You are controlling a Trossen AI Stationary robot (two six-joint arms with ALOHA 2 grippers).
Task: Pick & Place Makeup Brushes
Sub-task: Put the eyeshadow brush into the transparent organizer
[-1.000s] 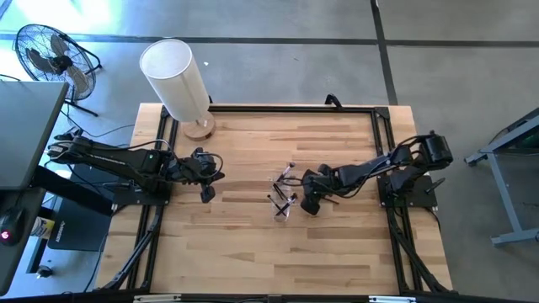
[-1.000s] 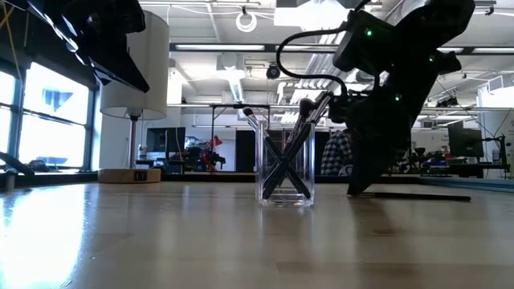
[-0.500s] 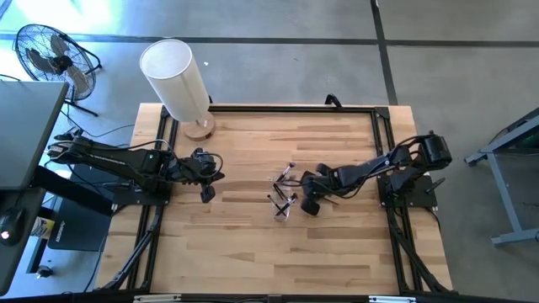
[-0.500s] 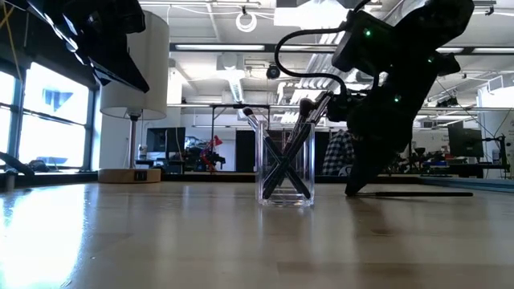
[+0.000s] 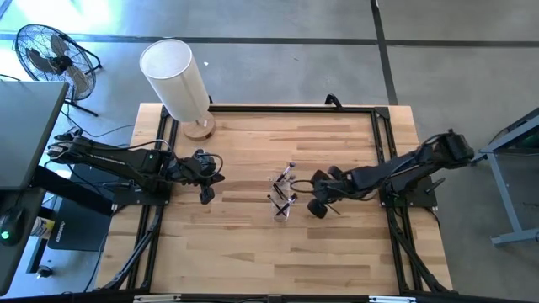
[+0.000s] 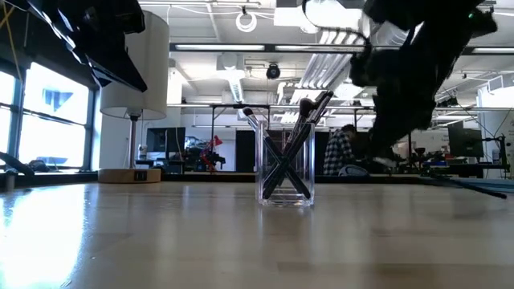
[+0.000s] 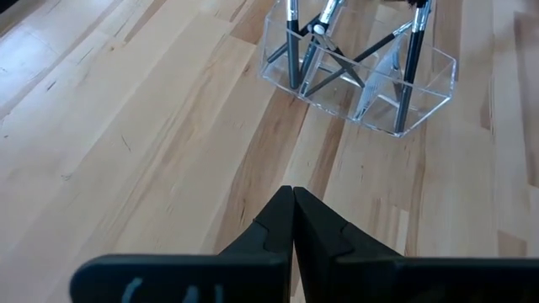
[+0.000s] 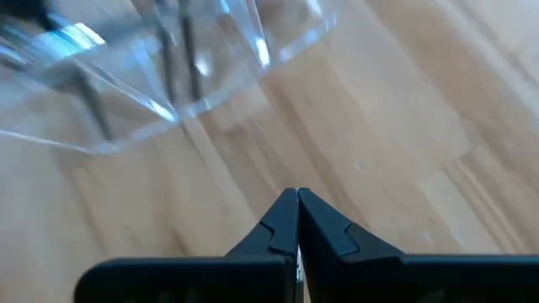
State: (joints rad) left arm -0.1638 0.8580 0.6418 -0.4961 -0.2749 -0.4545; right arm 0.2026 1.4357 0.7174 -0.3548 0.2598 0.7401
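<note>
A clear plastic cup (image 5: 282, 204) (image 6: 285, 172) (image 7: 362, 76) (image 8: 152, 67) stands on its base mid-table, with several makeup brushes (image 6: 309, 120) leaning crossed inside it. My right gripper (image 5: 318, 208) (image 8: 296, 198) hangs just right of the cup, above the wood. It is shut, with nothing showing between its fingertips. One dark brush (image 6: 474, 187) shows slanted low over the table at the right of the low view. I cannot tell whether the gripper touches it. My left gripper (image 5: 207, 196) (image 7: 292, 192) waits shut, left of the cup and above the table.
A lamp with a white shade stands on its wooden base (image 5: 200, 128) at the table's far left. Black frame rails (image 5: 379, 143) run along the table's sides. Bare wood (image 5: 278, 252) stretches from the cup to the near edge.
My right gripper has shut and risen off the table, drawing a little toward the right edge, away from the cup. The brush that lay level beside it now shows slanted and farther right in the low view. The cup has kept its place.
</note>
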